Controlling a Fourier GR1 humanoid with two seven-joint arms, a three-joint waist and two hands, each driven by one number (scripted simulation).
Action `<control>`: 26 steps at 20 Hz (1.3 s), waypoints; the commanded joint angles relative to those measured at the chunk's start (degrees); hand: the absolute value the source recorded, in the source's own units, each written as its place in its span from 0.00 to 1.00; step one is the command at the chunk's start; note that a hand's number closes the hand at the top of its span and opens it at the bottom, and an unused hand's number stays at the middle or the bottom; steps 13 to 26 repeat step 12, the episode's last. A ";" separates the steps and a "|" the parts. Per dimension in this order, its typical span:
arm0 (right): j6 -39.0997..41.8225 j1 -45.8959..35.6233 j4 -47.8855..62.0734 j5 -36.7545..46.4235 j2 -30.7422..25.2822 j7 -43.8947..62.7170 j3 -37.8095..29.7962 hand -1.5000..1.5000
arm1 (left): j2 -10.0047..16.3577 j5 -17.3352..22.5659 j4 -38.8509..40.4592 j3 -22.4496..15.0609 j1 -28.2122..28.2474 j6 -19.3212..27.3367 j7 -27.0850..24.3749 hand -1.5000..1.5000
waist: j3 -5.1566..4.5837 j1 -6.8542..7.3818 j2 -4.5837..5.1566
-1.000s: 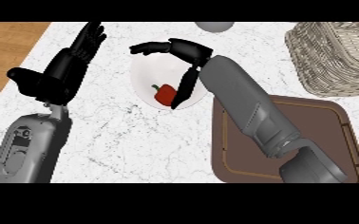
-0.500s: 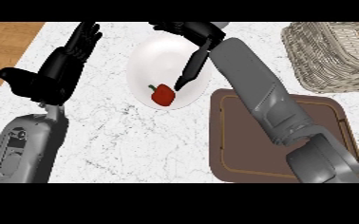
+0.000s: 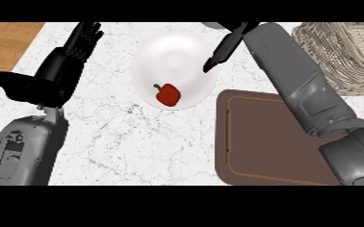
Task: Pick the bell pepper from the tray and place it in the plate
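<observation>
Right hand (image 3: 226, 48) farther from red bell pepper (image 3: 168, 94)

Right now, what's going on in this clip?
The bell pepper lies on the white plate, toward its near edge, with nothing holding it. It is off the brown tray beside the plate. The right hand hangs over the plate's far right rim, fingers straight, apart from the pepper. The left hand rests open at the view's left, fingers up. The placing looks done.
</observation>
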 commanded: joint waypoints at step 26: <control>5.00 1.19 -2.56 0.64 -8.73 -6.33 0.13 0.00 | -1.28 -0.73 -0.11 -1.13 -0.89 0.44 -0.41 0.50 | 0.22 1.58 1.59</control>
